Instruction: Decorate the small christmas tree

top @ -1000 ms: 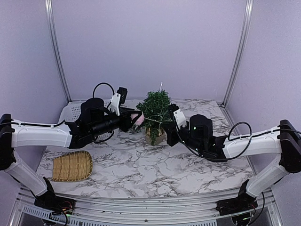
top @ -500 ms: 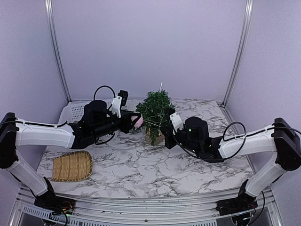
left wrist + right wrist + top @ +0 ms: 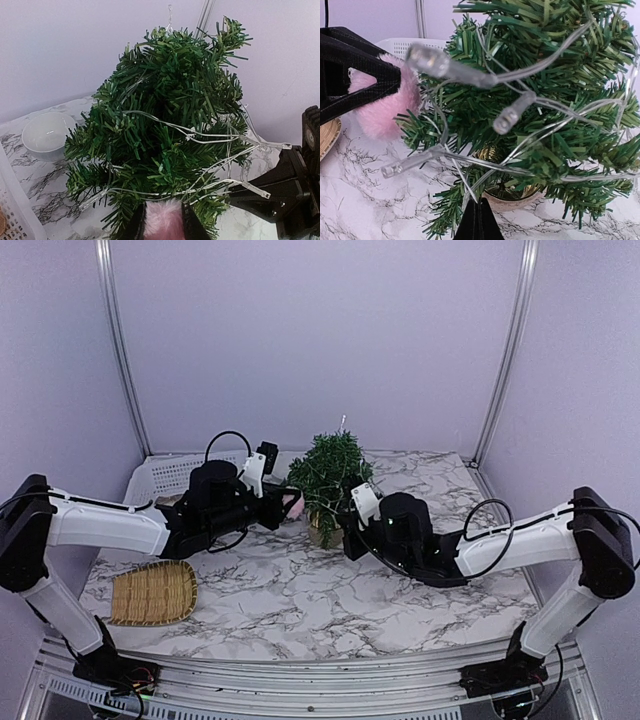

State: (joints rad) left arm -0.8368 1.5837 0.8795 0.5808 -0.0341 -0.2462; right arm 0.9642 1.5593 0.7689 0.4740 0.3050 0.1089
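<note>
Pink fluffy ball (image 3: 164, 220) is clamped in my left fingers (image 3: 190, 227), against the small christmas tree (image 3: 328, 472) mid-surface (image 3: 300, 590); right fingers (image 3: 477, 222) pinch the light wire (image 3: 465, 192). I should push gently between branches.

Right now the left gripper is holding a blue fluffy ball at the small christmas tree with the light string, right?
No: the fluffy ball in the left gripper is pink, not blue; see the left wrist view. The small christmas tree and light string are right.
</note>
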